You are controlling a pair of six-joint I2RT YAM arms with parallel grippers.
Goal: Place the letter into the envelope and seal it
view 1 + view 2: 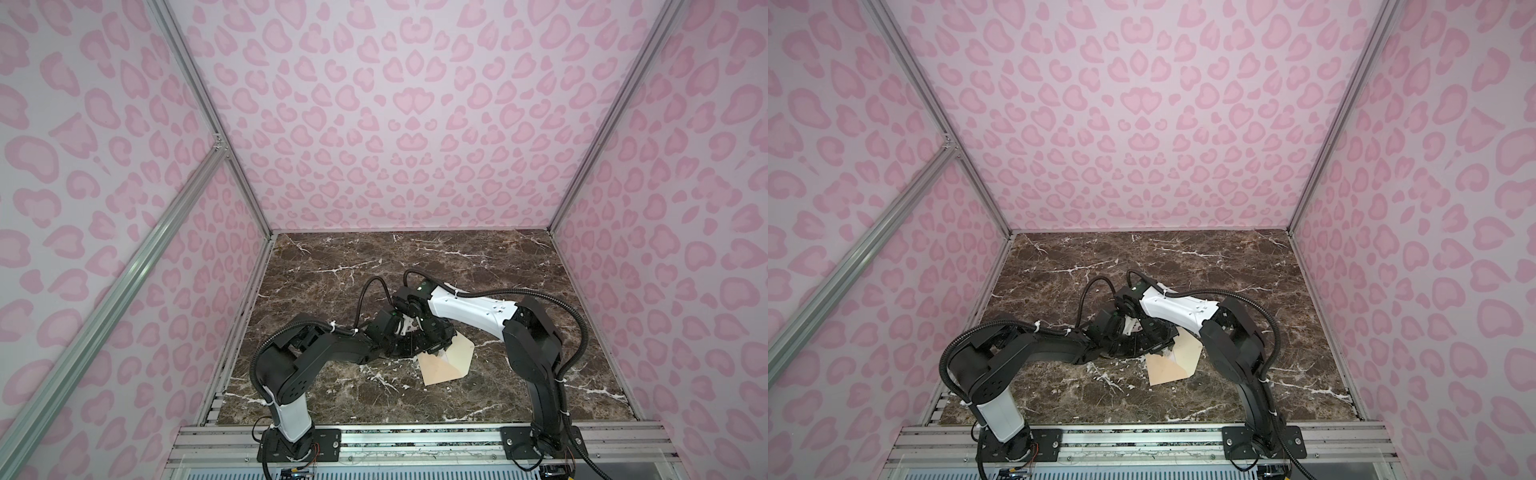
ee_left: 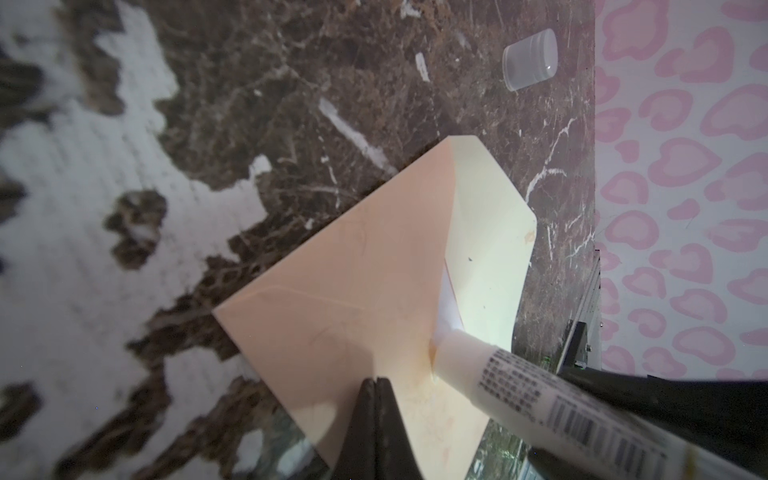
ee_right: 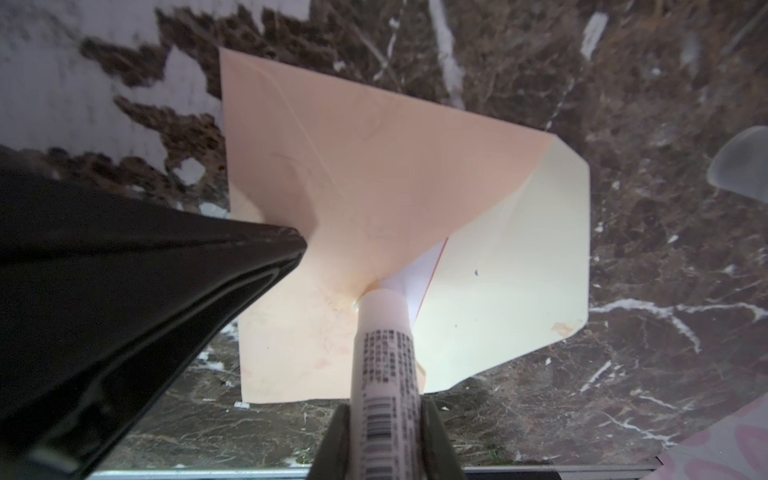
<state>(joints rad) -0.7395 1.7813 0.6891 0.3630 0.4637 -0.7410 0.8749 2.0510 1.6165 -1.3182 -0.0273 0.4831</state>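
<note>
Right wrist view, unlike top views, shows right gripper (image 3: 384,419) clamping glue stick (image 3: 384,353) on envelope (image 3: 332,166), left gripper (image 3: 299,248) closed.

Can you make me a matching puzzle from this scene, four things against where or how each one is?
1 letter
2 glue stick
3 cap
4 left gripper

A apart on the table
B shut, on the envelope
C in the right gripper
D peeking from the envelope

Pairs: 1-D, 2-C, 3-A, 4-B
</note>
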